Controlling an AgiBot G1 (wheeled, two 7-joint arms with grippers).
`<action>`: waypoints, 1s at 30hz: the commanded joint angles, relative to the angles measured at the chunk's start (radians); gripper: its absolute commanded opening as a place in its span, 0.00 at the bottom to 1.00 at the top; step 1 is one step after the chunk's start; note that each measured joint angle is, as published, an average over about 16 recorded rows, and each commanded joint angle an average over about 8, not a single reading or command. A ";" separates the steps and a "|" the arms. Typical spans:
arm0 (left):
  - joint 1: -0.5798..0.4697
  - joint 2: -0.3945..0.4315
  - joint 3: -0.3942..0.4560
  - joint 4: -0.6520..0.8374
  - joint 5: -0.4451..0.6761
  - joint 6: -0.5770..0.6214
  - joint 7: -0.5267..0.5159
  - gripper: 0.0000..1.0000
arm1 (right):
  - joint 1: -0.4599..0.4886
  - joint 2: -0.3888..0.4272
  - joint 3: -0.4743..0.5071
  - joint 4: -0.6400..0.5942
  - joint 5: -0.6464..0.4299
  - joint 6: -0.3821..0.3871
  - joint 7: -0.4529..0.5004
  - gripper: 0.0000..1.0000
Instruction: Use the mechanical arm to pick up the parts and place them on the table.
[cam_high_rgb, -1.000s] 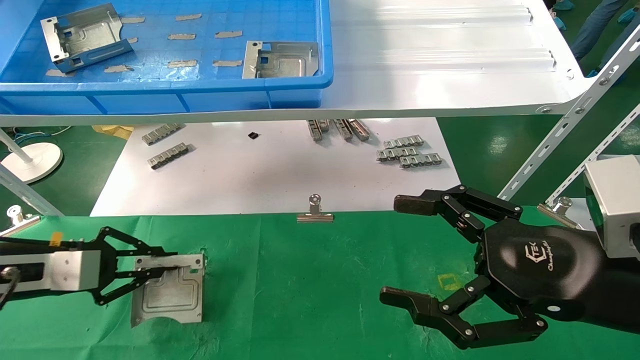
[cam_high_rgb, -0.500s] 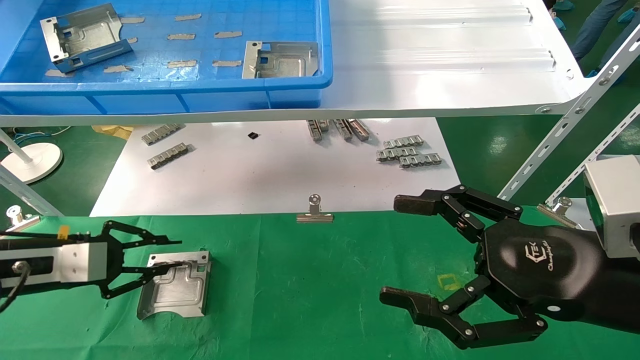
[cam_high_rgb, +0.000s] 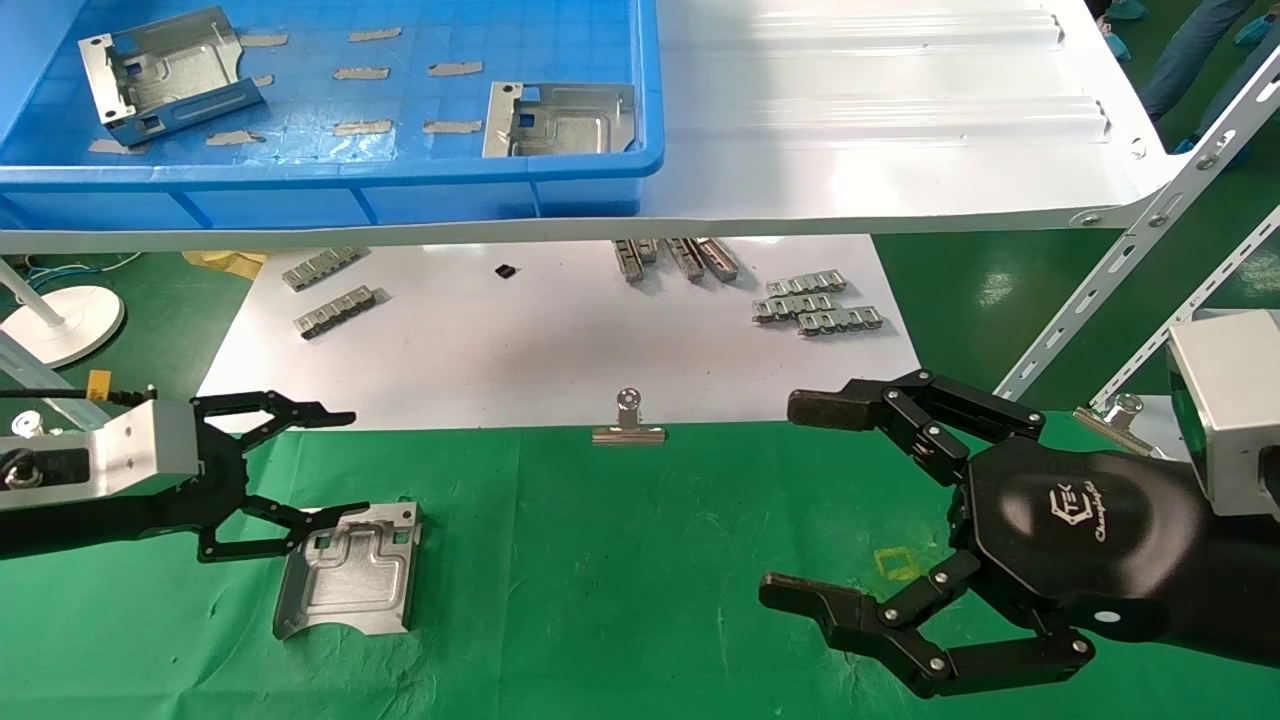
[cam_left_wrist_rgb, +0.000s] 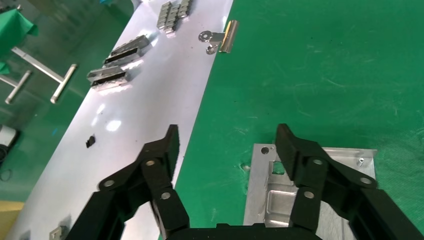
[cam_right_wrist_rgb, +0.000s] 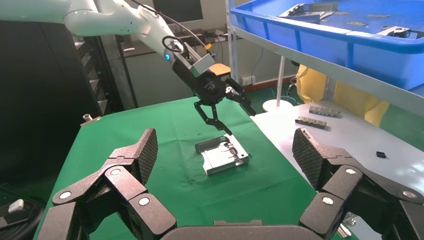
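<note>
1. One of the parts (cam_high_rgb: 347, 583) lies flat on the green worktop (cam_high_rgb: 620, 580), on the robot's left side. That one looks delivered, since nothing grips it.
2. The left hand (cam_high_rgb: 335, 465) hangs just above the far-left corner of that plate with its fingers spread wide and nothing between them. From its own wrist camera, one fingertip (cam_left_wrist_rgb: 290, 145) overlaps the plate's edge, though I cannot tell whether it touches.
3. Two more plates wait in the blue bin (cam_high_rgb: 600, 170) on the white shelf (cam_high_rgb: 880, 130). One (cam_high_rgb: 160, 75) sits tilted at the far left, and the other (cam_high_rgb: 560, 120) lies near the bin's front wall. By my count the job is about a third done, with both of those left to fetch.
4. The right hand (cam_high_rgb: 800, 500) is parked low over the right side of the cloth, its black fingers released and empty.
5. The cloth is wrinkled and clipped down by a binder clip (cam_high_rgb: 629, 428) along its far edge, with a small yellow square mark (cam_high_rgb: 898, 563) near the right hand. There is plenty of open green between the two hands for more plates.
6. Beyond the cloth is a white board (cam_high_rgb: 520, 350) carrying small grey linked strips (cam_high_rgb: 818, 308). Around it is green floor, a white lamp base (cam_high_rgb: 62, 322) to the left and slotted metal shelf braces (cam_high_rgb: 1130, 250) to the right.
</note>
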 joint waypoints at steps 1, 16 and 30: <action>-0.001 0.002 0.000 0.003 -0.004 0.000 -0.013 1.00 | 0.000 0.000 0.000 0.000 0.000 0.000 0.000 1.00; 0.027 -0.011 -0.021 -0.059 -0.018 -0.005 -0.041 1.00 | 0.000 0.000 0.000 0.000 0.000 0.000 0.000 1.00; 0.155 -0.055 -0.123 -0.333 -0.105 -0.027 -0.273 1.00 | 0.000 0.000 0.000 0.000 0.000 0.000 0.000 1.00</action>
